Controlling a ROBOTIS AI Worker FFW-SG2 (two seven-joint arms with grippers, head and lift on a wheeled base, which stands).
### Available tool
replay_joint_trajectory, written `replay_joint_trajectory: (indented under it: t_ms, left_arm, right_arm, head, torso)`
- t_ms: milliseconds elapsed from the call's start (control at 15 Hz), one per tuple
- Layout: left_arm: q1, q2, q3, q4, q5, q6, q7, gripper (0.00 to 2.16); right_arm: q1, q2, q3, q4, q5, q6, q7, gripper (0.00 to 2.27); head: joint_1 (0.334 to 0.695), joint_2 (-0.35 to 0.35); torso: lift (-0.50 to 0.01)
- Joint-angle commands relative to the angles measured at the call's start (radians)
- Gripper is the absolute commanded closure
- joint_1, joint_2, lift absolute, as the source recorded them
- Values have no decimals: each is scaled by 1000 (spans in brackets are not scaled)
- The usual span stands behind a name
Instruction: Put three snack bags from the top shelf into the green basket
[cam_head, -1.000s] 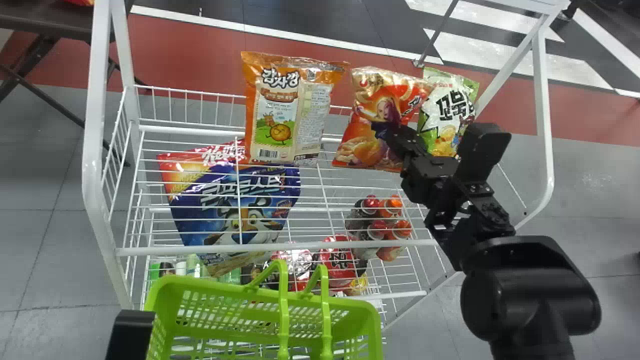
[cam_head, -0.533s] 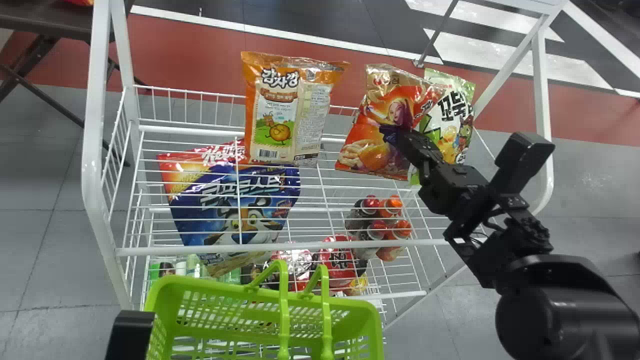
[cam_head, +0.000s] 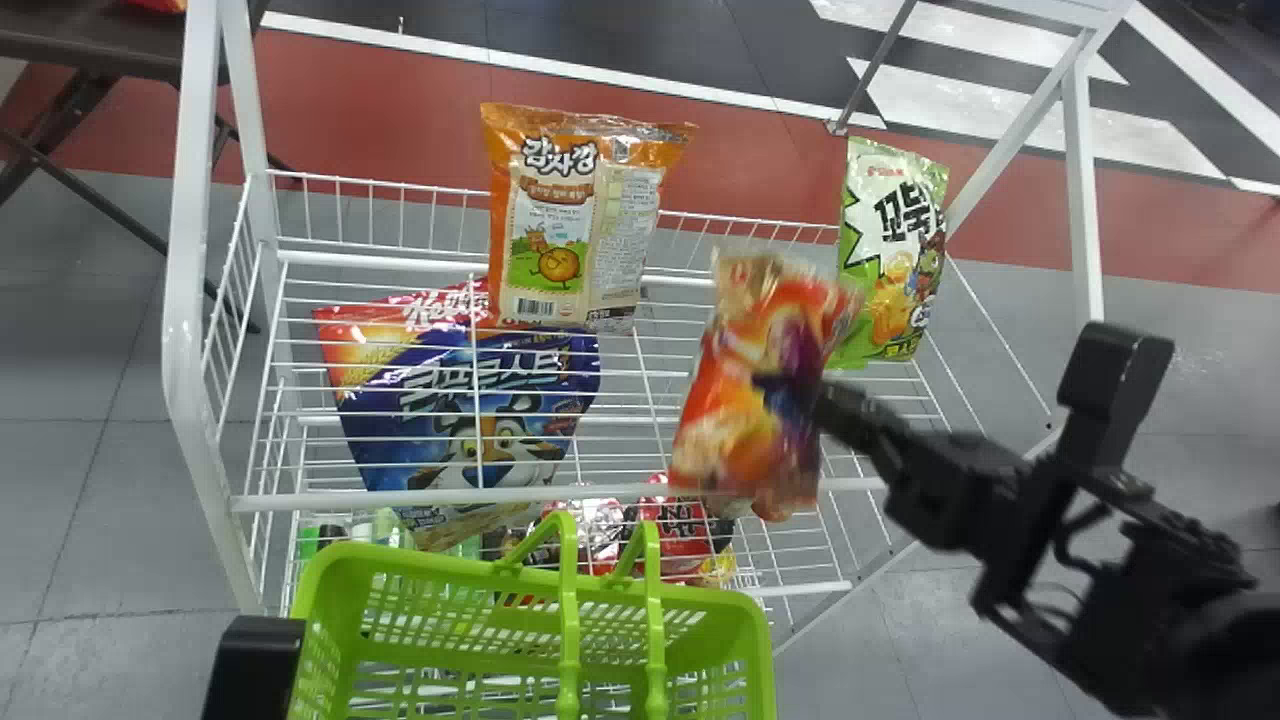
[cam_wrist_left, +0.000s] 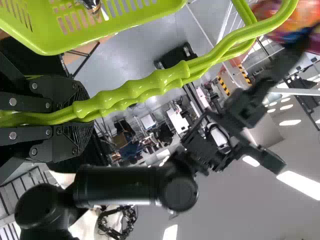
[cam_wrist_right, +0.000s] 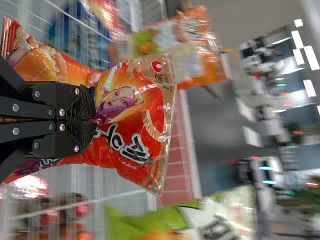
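My right gripper (cam_head: 775, 385) holds the red snack bag (cam_head: 735, 430) pinched at its side, above the front of the rack's top shelf. In the right wrist view the gripper (cam_wrist_right: 95, 121) closes on the crumpled middle of the red bag (cam_wrist_right: 135, 107). The orange snack bag (cam_head: 565, 220) and the green-and-white snack bag (cam_head: 890, 250) stand apart at the rack's back. Before the rack is the green basket (cam_head: 440, 568). At the basket's left is my left gripper's arm (cam_head: 255, 665); in the left wrist view the left gripper (cam_wrist_left: 82, 117) is shut around the basket handles (cam_wrist_left: 145, 87).
White rack posts (cam_head: 185, 300) rise at both sides, and a wire rail (cam_head: 400, 500) runs along the front of the shelf. A blue cereal bag (cam_head: 480, 410) and red packs (cam_head: 675, 525) lie behind the wires. A dark table (cam_head: 100, 45) stands back left.
The red bag, in my right gripper, has come away from the shelf's back toward the front rail, uncovering more of the green-and-white bag. The right arm has drawn back toward the lower right.
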Motion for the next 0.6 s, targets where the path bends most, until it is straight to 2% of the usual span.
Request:
replay_joint_trajectory:
  t_ms: [0, 133, 267, 533]
  left_arm:
    - [0, -2, 5, 5, 1, -10, 2, 1683]
    - [0, -5, 7, 8, 3, -16, 2, 1683]
    - [0, -8, 8, 9, 3, -19, 0, 1683]
    - [-2, -10, 10, 22, 4, -41, -3, 1683]
  right_arm:
    - [10, 2, -144, -56, -157, 336, 35, 2243]
    - [18, 9, -226, -65, -266, 336, 47, 2243]
    - [21, 19, -269, -65, -322, 336, 45, 2243]
    - [52, 38, -278, -50, -433, 336, 24, 2243]
  head:
    - [695, -350]
    - [695, -350]
    - [695, -350]
    - [695, -350]
  torso:
    - [-45]
    - [-45]
    - [-45]
    - [-45]
